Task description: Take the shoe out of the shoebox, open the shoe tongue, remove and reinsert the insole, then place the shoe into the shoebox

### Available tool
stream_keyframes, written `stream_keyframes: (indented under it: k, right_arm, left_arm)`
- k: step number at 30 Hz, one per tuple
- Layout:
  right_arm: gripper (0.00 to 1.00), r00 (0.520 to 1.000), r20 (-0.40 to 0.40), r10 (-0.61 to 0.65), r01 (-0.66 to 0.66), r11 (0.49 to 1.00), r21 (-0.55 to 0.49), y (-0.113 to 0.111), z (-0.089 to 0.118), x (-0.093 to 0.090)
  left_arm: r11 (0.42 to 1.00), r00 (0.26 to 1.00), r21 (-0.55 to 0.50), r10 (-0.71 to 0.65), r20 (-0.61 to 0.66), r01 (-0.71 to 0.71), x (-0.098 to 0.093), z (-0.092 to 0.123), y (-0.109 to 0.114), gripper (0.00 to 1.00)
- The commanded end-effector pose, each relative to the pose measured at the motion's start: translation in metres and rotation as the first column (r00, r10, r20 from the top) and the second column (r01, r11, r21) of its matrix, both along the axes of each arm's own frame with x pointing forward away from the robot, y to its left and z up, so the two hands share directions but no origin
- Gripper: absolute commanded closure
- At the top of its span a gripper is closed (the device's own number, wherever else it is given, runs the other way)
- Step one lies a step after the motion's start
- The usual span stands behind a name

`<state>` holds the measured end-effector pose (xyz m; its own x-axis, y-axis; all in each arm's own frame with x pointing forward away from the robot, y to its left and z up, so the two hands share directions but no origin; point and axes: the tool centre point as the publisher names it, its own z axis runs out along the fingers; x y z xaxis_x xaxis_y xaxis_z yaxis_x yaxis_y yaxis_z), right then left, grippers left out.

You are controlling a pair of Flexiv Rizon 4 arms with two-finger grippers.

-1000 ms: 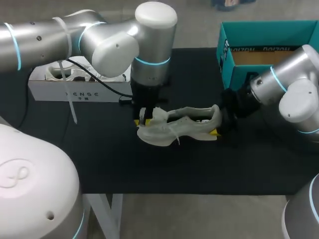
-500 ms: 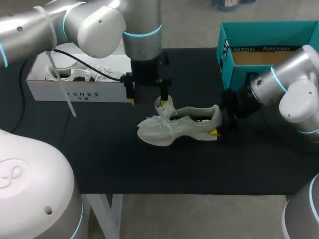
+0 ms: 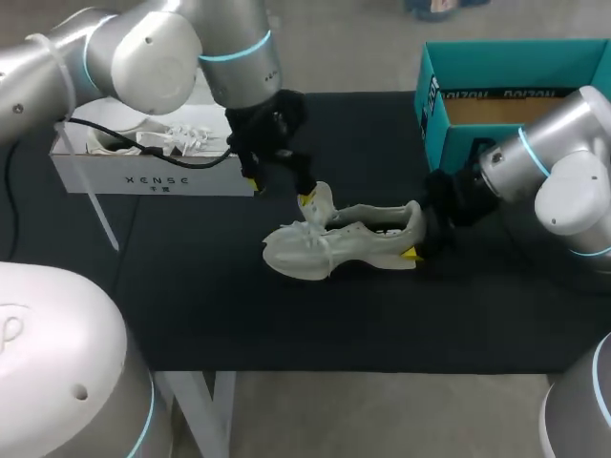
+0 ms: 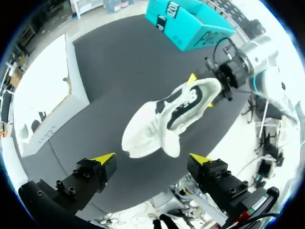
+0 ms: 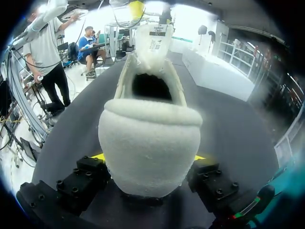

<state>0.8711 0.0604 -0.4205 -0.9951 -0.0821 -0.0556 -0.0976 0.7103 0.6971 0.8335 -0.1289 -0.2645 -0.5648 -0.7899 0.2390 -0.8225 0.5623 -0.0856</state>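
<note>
A white shoe (image 3: 329, 246) lies on the black table, toe towards my left arm, its tongue (image 3: 320, 202) standing upright. My left gripper (image 3: 280, 190) hangs open just above and behind the tongue, holding nothing. From the left wrist view, the shoe (image 4: 167, 119) lies below and ahead of the open left gripper (image 4: 152, 160). My right gripper (image 3: 417, 234) is shut on the shoe's heel. In the right wrist view the heel (image 5: 150, 143) fills the space between both fingers of the right gripper (image 5: 147, 158), and the raised tongue (image 5: 152, 43) shows beyond it.
A white shoebox (image 3: 143, 176) holding another white shoe (image 3: 143, 141) stands at the back left, close behind my left arm. An open teal box (image 3: 449, 129) stands at the back right, beside my right arm. Bare black table lies in front of the shoe.
My left gripper let go of the tongue, opened wide, and rose back towards the white shoebox. The tongue now stands up. The right arm kept still on the heel.
</note>
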Motion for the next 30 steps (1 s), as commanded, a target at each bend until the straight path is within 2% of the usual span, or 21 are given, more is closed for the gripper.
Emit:
stream_keyframes:
  k: [1, 5, 7, 9, 13, 17, 19, 30]
  right_arm:
    - [1.00, 1.000, 0.000, 0.001, -0.001, 1.000, -0.002, 0.001, 0.000, 0.001]
    - [1.00, 1.000, 0.000, 0.001, -0.001, 1.000, -0.002, 0.001, 0.000, 0.001]
    - [1.00, 1.000, 0.000, 0.001, -0.001, 1.000, -0.002, 0.001, 0.000, 0.001]
    - [1.00, 1.000, 0.000, 0.001, -0.001, 1.000, -0.002, 0.001, 0.000, 0.001]
    - [1.00, 1.000, 0.000, 0.001, -0.001, 1.000, -0.002, 0.001, 0.000, 0.001]
    - [1.00, 1.000, 0.000, 0.001, -0.001, 1.000, -0.002, 0.001, 0.000, 0.001]
    - [1.00, 1.000, 0.000, 0.001, -0.001, 1.000, -0.002, 0.001, 0.000, 0.001]
    - [1.00, 1.000, 0.000, 0.001, -0.001, 1.000, -0.002, 0.001, 0.000, 0.001]
  left_arm:
    - [0.968, 0.968, -0.048, -0.243, 0.066, 0.246, -0.003, 0.015, -0.011, 0.00]
    - [0.929, 0.926, 0.008, -0.370, 0.075, 0.370, -0.008, 0.021, -0.035, 0.00]
    - [0.911, 0.908, 0.041, -0.413, 0.069, 0.411, -0.010, 0.019, -0.044, 0.46]
    - [0.868, 0.864, 0.034, -0.497, 0.079, 0.496, -0.014, 0.014, -0.053, 1.00]
    - [0.798, 0.791, 0.005, -0.599, 0.124, 0.603, -0.018, 0.006, -0.065, 1.00]
    - [0.692, 0.690, -0.057, -0.704, 0.171, 0.720, -0.019, -0.001, -0.075, 1.00]
    - [0.696, 0.701, -0.092, -0.695, 0.159, 0.712, -0.019, -0.001, -0.078, 1.00]
    - [0.696, 0.701, -0.092, -0.695, 0.159, 0.712, -0.019, -0.001, -0.078, 1.00]
